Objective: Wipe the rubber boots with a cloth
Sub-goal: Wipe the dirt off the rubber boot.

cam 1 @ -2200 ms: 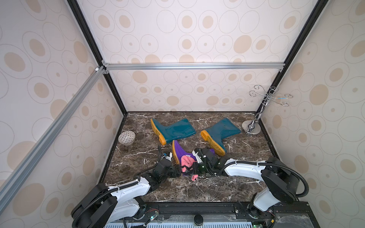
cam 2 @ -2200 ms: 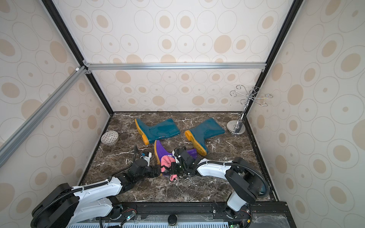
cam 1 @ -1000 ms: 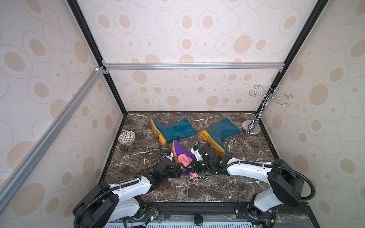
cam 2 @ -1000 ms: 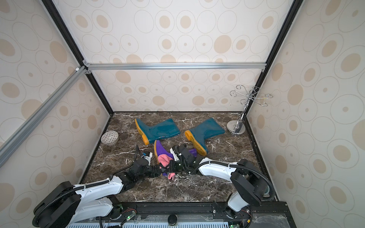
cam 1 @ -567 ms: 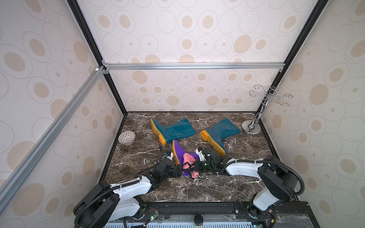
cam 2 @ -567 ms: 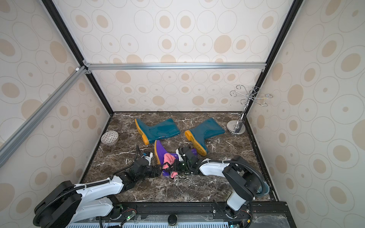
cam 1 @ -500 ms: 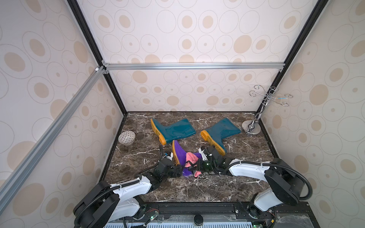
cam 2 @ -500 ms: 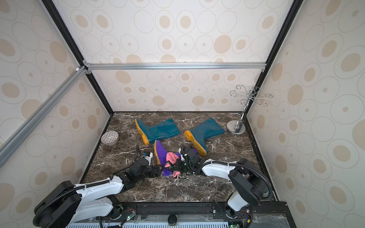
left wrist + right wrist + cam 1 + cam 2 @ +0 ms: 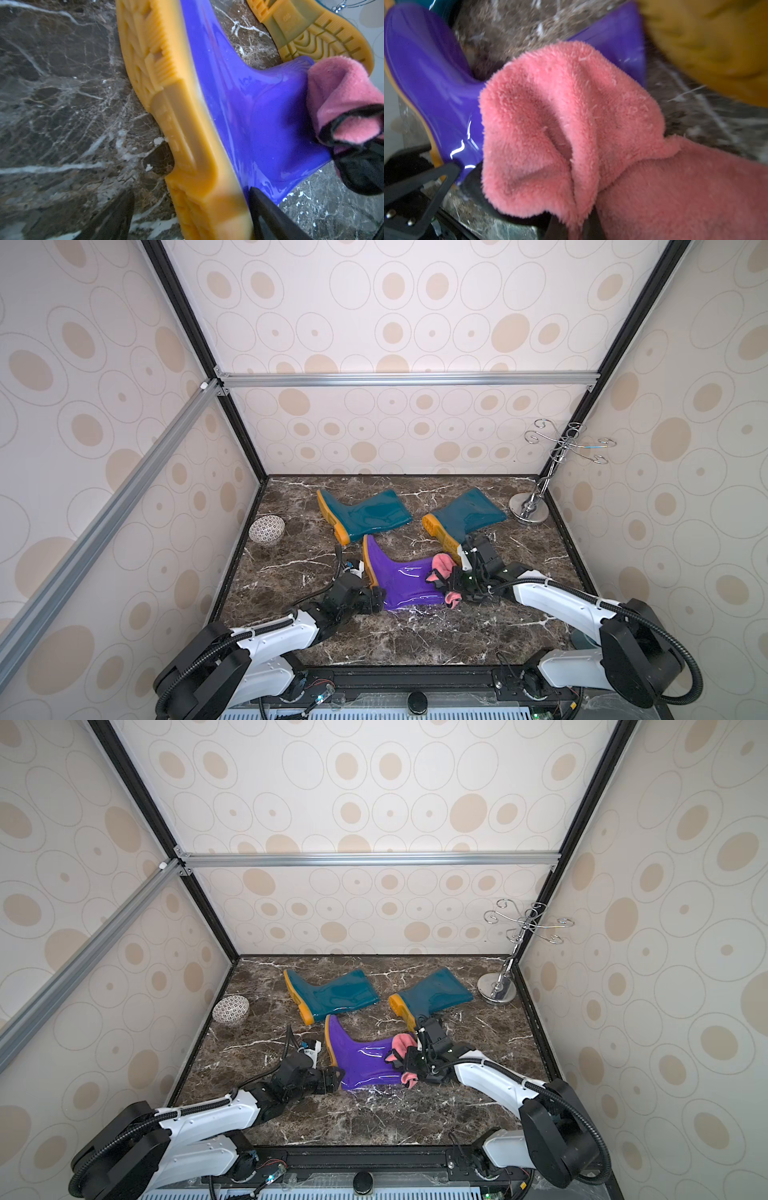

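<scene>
A purple boot lies on its side on the marble floor at the front middle, its yellow-orange sole facing left. My left gripper is open and straddles the heel. One finger rests against the purple side, the other stands clear of the sole. My right gripper is shut on the pink cloth, which is bunched on the open end of the purple shaft. Two teal boots lie on their sides behind.
A patterned bowl sits by the left wall. A chrome hook stand rises in the back right corner. The right teal boot's sole is close behind my right wrist. Patterned walls enclose the floor on three sides.
My right gripper has dragged the cloth along the purple boot, from its middle to the right towards the shaft's open end. The left gripper has stayed at the heel.
</scene>
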Tool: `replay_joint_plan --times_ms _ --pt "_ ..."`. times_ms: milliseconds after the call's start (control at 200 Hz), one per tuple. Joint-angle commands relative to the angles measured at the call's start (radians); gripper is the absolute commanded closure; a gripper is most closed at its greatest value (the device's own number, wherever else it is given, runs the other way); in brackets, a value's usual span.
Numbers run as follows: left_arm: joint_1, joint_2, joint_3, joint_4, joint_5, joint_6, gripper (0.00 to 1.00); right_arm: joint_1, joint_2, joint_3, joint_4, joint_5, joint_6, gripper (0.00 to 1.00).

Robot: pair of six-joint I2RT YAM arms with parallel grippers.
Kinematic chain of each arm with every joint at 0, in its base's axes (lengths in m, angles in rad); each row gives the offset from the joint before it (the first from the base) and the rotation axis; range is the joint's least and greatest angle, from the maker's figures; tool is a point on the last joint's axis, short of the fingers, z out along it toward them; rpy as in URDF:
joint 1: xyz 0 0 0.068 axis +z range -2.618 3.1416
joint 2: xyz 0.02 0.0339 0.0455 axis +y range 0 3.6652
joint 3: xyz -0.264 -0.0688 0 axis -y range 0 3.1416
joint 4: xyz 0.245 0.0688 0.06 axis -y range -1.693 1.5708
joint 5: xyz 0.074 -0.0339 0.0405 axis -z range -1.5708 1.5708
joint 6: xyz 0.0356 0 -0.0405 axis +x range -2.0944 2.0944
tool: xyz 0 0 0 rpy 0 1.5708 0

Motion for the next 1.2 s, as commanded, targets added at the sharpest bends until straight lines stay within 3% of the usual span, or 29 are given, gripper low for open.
replay_joint_plan --times_ms 0,160,285,505,640,770,885,965,1085,1195 --pt "0.007 0.014 -0.002 -0.052 -0.018 0.017 0.14 0.138 0.079 0.041 0.025 -0.04 0.015 1.0" --pt "0.006 0.028 0.002 -0.043 -0.005 0.01 0.14 0.256 0.247 0.155 0.127 -0.141 0.006 1.0" --pt "0.006 0.027 0.014 -0.054 -0.004 0.017 0.14 0.289 0.254 0.226 0.146 -0.146 0.005 1.0" --pt "0.006 0.014 0.007 -0.058 -0.006 0.016 0.14 0.268 0.233 0.174 0.13 0.024 0.023 1.0" --pt "0.006 0.022 0.002 -0.05 -0.001 0.011 0.14 0.152 0.283 0.095 0.145 -0.039 0.045 1.0" --pt "0.006 0.025 0.007 -0.05 -0.003 0.014 0.14 0.109 0.156 0.011 0.092 0.147 0.041 1.0" --pt "0.006 0.034 0.01 -0.046 0.001 0.018 0.14 0.095 0.066 0.008 -0.118 0.382 0.093 1.0" --pt "0.006 0.033 0.009 -0.047 -0.001 0.02 0.14 0.053 0.026 0.03 -0.247 0.44 0.094 1.0" --pt "0.006 0.032 0.013 -0.052 -0.006 0.025 0.14 0.005 -0.021 0.027 -0.239 0.327 0.02 1.0" --pt "0.006 0.035 0.021 -0.055 -0.006 0.03 0.14 0.017 -0.014 0.027 -0.118 0.086 -0.025 1.0"
